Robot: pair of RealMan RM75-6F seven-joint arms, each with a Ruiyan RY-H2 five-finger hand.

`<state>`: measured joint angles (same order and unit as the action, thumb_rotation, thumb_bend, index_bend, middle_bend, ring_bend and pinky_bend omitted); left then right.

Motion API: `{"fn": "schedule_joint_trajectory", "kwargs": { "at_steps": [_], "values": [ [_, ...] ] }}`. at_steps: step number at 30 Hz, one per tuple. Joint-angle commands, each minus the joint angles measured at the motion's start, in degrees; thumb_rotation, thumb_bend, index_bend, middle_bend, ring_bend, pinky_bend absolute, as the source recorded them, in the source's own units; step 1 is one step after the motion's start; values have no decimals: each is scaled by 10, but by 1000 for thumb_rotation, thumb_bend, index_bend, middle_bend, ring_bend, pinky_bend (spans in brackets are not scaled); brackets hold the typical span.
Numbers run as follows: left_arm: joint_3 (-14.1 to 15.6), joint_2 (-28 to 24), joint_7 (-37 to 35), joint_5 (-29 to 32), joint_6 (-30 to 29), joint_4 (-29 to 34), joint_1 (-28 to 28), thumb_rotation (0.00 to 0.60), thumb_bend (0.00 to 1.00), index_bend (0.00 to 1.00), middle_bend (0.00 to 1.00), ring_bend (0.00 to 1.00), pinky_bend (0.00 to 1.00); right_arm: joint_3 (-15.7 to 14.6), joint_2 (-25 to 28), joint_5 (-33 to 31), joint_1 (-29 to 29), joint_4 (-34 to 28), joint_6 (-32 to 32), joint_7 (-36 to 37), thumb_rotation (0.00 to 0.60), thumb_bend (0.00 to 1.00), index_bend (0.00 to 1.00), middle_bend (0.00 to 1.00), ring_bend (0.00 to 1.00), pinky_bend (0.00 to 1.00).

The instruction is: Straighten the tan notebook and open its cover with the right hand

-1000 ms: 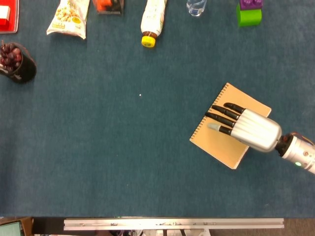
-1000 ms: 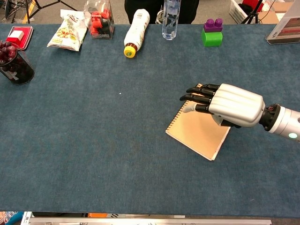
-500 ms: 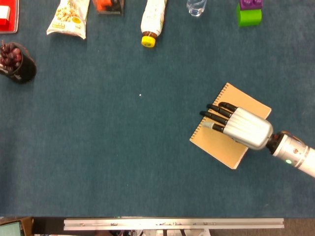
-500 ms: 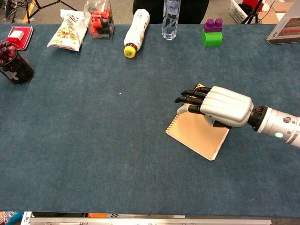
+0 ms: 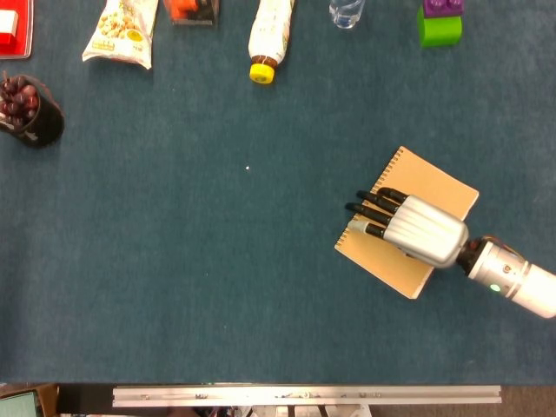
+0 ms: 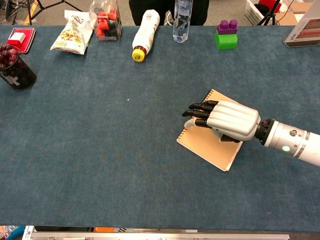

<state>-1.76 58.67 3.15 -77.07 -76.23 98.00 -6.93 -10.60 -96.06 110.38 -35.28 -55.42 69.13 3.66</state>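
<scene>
A: Where's your tan notebook (image 5: 408, 221)?
B: Lying askew at the table's (image 5: 217, 261) right side, cover closed.
A: And your right hand (image 5: 408, 229)?
B: Palm down over it, fingers (image 6: 197, 111) slightly curled, reaching the spiral edge, gripping nothing.

The right hand (image 5: 410, 228) has a smooth, ribbed silver shell over its back and slim black fingers (image 6: 196, 113), one tipped pale grey. At its four o'clock, a black wrist collar joins a white cylindrical forearm (image 6: 295, 148) bearing a small green light.
</scene>
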Motion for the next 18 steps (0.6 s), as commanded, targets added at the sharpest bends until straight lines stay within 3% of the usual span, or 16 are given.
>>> {"fn": "schedule_joint_trajectory", "kwargs": {
  "at_steps": [1, 18],
  "values": [
    [0, -1, -1, 0, 0, 0, 0, 600, 173, 400, 388, 461, 400, -2, -8, -1, 0, 10, 3, 7, 600, 1000, 244, 156, 97, 227],
    [0, -4, -6, -2, 1, 3, 0, 600, 173, 400, 389, 461, 400, -3, -29, -13, -7, 36, 4, 15, 600, 1000, 244, 160, 97, 227]
  ]
}}
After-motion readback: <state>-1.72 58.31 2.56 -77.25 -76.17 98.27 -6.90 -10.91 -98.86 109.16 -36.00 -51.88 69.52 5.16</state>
